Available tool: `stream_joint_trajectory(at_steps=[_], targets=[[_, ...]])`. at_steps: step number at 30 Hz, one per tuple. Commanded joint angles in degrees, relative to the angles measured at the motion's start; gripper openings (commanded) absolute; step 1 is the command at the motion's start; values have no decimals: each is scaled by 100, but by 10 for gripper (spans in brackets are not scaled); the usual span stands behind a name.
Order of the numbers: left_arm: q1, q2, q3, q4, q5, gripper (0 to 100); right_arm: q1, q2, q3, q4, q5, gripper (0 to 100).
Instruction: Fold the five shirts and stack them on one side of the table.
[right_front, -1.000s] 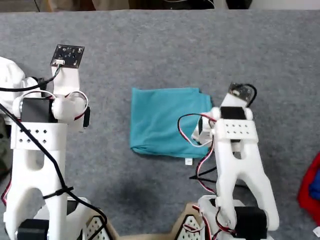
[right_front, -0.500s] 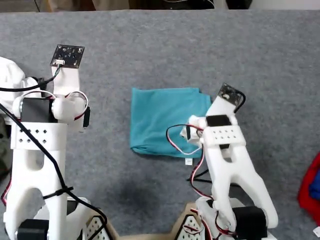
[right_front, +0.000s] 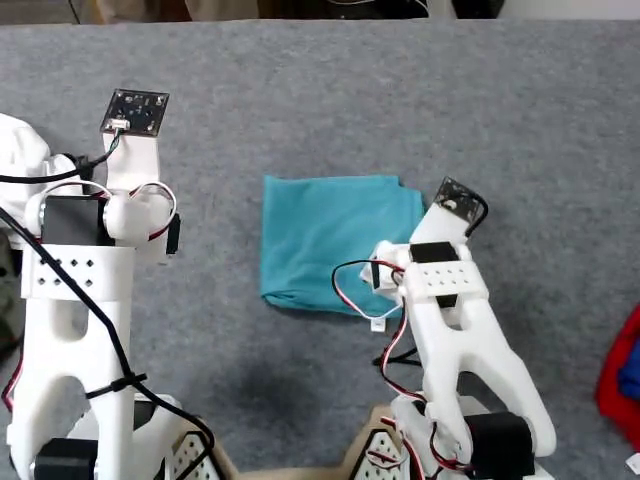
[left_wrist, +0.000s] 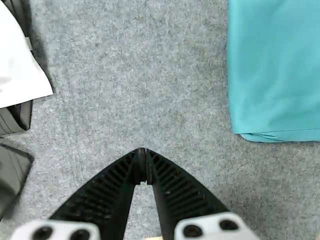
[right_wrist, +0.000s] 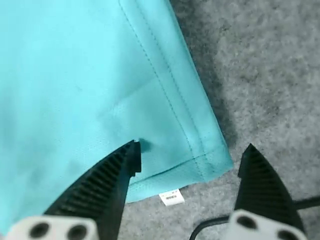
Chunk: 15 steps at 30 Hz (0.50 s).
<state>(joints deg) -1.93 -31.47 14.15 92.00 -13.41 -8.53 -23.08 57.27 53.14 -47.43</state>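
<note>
Plain teal for the shirt (right_front: 320, 240), white for its small tag (right_wrist: 171, 199). Speckled grey for the surface (right_front: 300, 90). Ribbed black for the left pincer (left_wrist: 141, 154) and the right pincer (right_wrist: 191, 146). At the sides, a white cloth (right_front: 20, 140) and a red and blue cloth (right_front: 622, 375).

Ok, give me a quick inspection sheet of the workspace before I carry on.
Surface: grey fabric table cover, lying flat.
Job's things: teal shirt folded at centre; white cloth at left edge; red and blue cloth at right edge.
Clutter: dark object beside the white cloth, unclear what.
Pincers: left pincer shut over bare cover; right pincer open, straddling the teal shirt's corner.
Cables: wires loop along the right arm.
Surroundings: unidentifiable shapes past the far edge.
</note>
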Motion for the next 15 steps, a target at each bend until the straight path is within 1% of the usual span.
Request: stream_joint_trajectory(at_steps=[1,6,11,15], targets=[[-53,-119,0,-62,-35,20,22,-145,4,-229,-70,323],[-53,-119,0,-70,-35,20,31,576,-119,-853,-79,322],[-53,-119,0,-70,-35,20,57,1473,-549,-835,-185,322],[-53,-119,0,-70,-35,20,66,1763,-681,-835,-149,321]])
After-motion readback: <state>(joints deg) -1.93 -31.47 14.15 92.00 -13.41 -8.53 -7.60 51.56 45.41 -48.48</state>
